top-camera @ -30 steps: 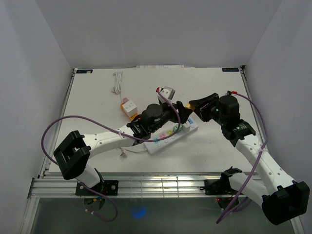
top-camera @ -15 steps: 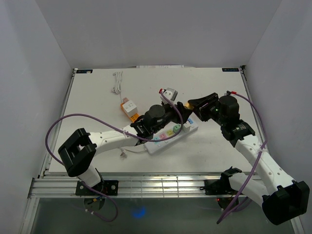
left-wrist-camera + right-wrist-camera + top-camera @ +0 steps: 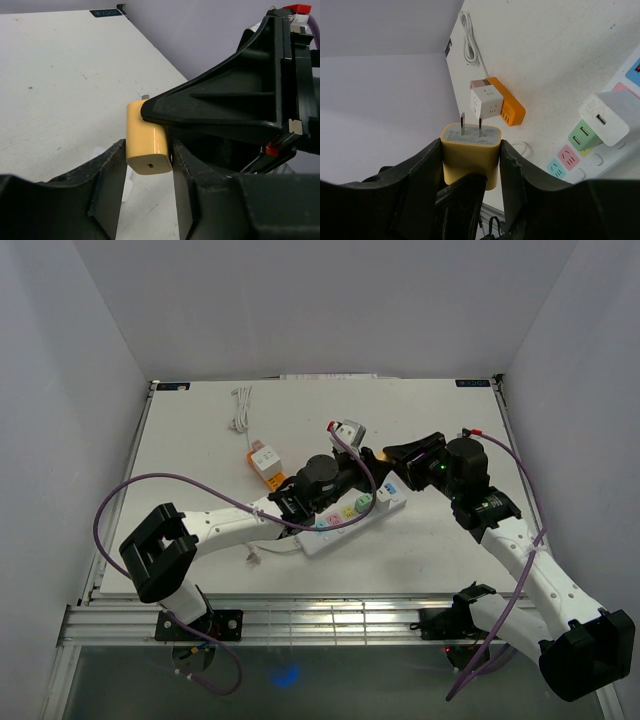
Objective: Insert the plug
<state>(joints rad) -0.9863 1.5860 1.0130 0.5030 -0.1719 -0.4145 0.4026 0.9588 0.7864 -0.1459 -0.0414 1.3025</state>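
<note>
The yellow plug (image 3: 470, 155) hangs in the air above the white power strip (image 3: 350, 512), prongs pointing away from my left wrist. My right gripper (image 3: 470, 144) is shut on its two sides. My left gripper (image 3: 148, 165) has come in from the opposite end and its fingers (image 3: 112, 165) lie against the plug (image 3: 146, 137), whose rear face with a small slot faces the left wrist camera. In the top view both grippers (image 3: 385, 458) meet over the strip's right end. One black right finger (image 3: 462, 200) covers part of the plug's broad face.
A white charger (image 3: 605, 120) sits in the strip, beside coloured sockets (image 3: 567, 155). A white cube adapter (image 3: 486, 100) on an orange block (image 3: 510, 107) lies to the left (image 3: 265, 462). A coiled white cable (image 3: 240, 408) lies at the back left.
The left gripper narrowed its jaws from wide apart onto the plug. The right arm holds nearly still with the plug.
</note>
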